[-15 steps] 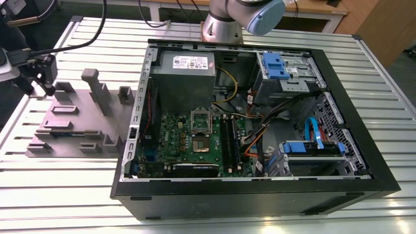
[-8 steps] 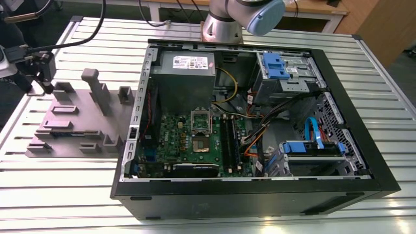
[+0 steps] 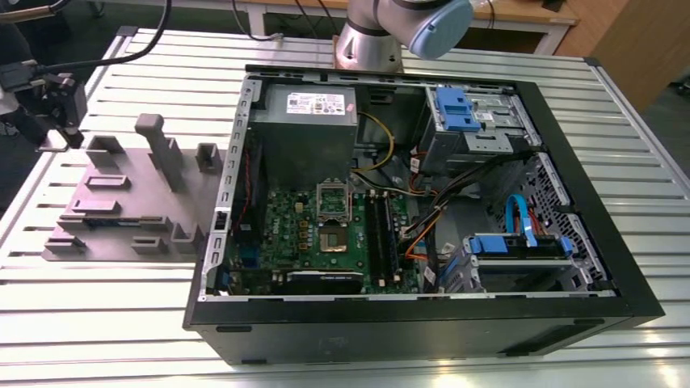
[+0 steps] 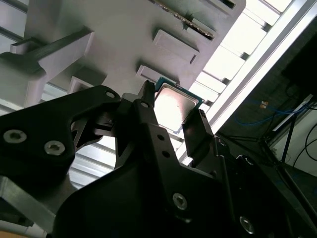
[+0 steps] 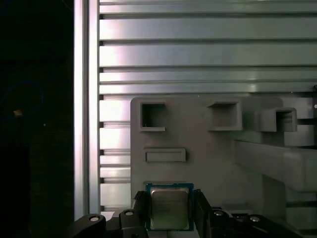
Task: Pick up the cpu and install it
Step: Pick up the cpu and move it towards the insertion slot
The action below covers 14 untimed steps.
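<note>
**Entry: cpu (image 5: 169, 208).** Small flat square chip, silver metal top, thin blue-green rim. Faint print on the metal top in the first wrist view, not legible.

**Hold.** Set between the two black fingers (image 5: 200, 210) of the gripper (image 5: 170, 214). Fingers pressed against two opposite edges, no gap visible on either side; clenched on the chip. Same grasp in the second wrist view: cpu (image 4: 176, 105) spanning the mouth of the gripper (image 4: 172, 108), one finger (image 4: 195, 136) at each flank.

**Location.** In the air by the edge of the grey fixture plate (image 5: 198, 148), near a row of square pockets (image 5: 153, 116). Raised well clear of the plate, not resting on it.

**Surroundings, exterior view.**
- Fixture plate (image 3: 119, 202) lying on the slatted aluminium table (image 3: 108, 323), just beside the open computer case (image 3: 431, 323), on the exterior view's left of it.
- Green motherboard (image 3: 313, 259) flat inside the case, with the processor socket (image 3: 332, 220) near its middle, well apart from the plate.
- Grey metal box (image 3: 307, 149) next to the board, carrying a white label (image 3: 309, 103) — print present, too small to read.
- Blue drive brackets (image 3: 458, 109) on the exterior view's right side of the case.
- Arm base (image 3: 372, 40) standing on the table behind the case.
</note>
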{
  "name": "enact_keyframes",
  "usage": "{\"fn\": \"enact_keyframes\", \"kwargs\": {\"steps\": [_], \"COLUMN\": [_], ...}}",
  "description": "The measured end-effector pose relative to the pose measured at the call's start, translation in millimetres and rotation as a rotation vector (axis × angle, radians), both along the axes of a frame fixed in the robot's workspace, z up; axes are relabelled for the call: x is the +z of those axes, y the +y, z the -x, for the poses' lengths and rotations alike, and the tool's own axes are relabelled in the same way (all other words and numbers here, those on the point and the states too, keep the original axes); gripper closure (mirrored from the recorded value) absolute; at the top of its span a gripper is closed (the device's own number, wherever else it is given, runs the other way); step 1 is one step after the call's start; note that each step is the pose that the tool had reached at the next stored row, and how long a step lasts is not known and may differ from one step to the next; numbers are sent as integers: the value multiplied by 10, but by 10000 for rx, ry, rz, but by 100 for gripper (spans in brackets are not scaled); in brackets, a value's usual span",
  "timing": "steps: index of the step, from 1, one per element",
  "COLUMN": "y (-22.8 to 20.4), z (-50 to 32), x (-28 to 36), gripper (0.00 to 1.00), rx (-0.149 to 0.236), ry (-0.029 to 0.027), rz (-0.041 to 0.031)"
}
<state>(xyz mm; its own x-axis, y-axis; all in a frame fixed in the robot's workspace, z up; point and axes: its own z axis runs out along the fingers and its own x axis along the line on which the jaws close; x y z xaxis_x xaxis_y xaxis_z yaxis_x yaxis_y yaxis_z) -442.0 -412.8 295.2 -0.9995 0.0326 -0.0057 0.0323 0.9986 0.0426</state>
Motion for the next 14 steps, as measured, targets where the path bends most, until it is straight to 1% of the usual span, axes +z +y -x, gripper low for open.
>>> {"fn": "enact_keyframes", "kwargs": {"steps": [7, 14], "y": [0, 1], "z": [0, 0], "x": [136, 300], "gripper": [53, 53], "rx": [1, 0], "ry": [0, 0], "rz": [1, 1]}}
